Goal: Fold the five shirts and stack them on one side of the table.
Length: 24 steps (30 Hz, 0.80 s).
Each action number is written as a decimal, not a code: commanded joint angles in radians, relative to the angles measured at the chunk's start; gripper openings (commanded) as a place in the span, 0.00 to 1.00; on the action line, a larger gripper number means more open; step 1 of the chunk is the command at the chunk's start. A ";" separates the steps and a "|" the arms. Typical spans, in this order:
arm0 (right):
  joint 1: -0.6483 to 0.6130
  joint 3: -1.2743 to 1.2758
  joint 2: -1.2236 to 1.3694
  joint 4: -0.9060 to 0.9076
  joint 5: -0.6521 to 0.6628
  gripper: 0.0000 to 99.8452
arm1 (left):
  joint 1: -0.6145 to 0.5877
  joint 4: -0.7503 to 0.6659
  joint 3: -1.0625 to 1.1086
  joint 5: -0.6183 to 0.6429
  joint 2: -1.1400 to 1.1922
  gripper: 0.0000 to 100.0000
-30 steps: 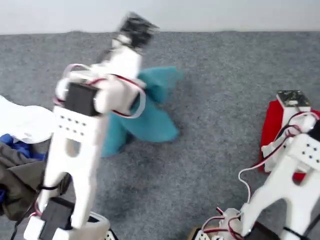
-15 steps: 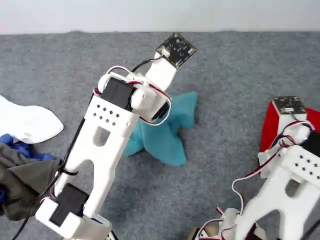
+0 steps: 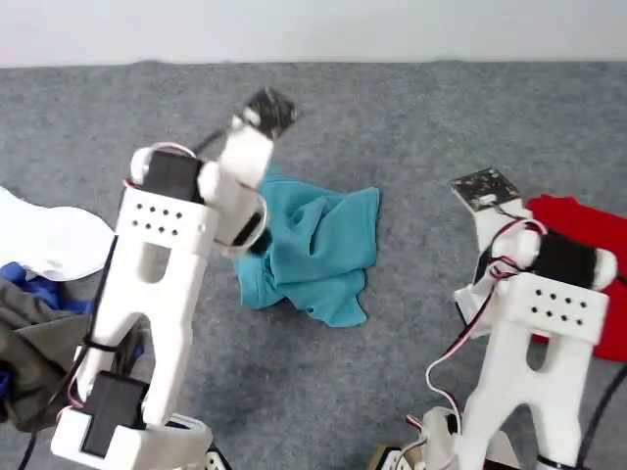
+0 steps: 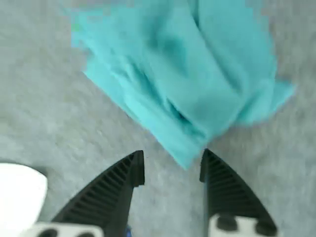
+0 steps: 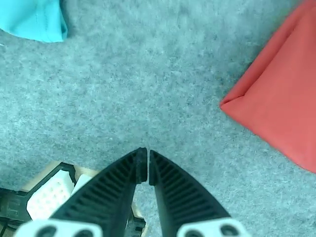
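A teal shirt [image 3: 318,250] lies crumpled in the middle of the grey table [image 3: 421,127]. My left gripper [image 4: 170,165] hovers open just off a corner of the teal shirt [image 4: 187,74], with nothing between its fingers. A folded red shirt [image 3: 588,235] lies at the right side. My right gripper [image 5: 147,153] is shut and empty over bare carpet, between the red shirt [image 5: 281,98] and an edge of the teal shirt [image 5: 34,17].
At the left edge a white shirt [image 3: 49,240] lies beside a heap of a blue shirt [image 3: 29,284] and a grey-brown one [image 3: 39,343]. The right arm's base [image 5: 54,192] stands at the near table edge.
The left arm swung right with the teal shirt, then back left, leaving it spread wider and lying loose. The right arm moved left, off the red shirt.
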 commanded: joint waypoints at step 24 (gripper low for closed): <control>-0.013 0.087 -0.027 0.042 -0.011 0.01 | -0.006 -0.456 0.384 -0.020 0.106 0.01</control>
